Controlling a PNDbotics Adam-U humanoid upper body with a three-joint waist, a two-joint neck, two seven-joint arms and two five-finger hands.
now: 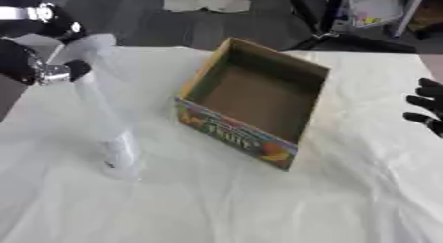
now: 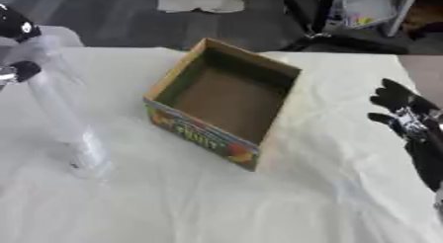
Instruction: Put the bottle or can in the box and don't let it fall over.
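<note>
Left hand (image 1: 39, 59) grips a clear bottle (image 1: 100, 103) by its top, left of the empty box (image 1: 251, 101). Right hand (image 2: 402, 113) idles, fingers relaxed. Placing remains.

Twin head-mounted eyes, angled down, near, sharing box (image 1: 251, 101) and table (image 1: 216, 202).

White-covered table (image 1: 216, 207), open cardboard box (image 1: 251, 106) at centre, clear bottle (image 1: 108, 118) left

A clear plastic bottle (image 1: 108, 113) stands tilted on the white surface (image 1: 216, 202), its top leaning far-left. To its right sits an open cardboard box (image 1: 251, 101), empty, with colourful fruit print on its near side.
</note>
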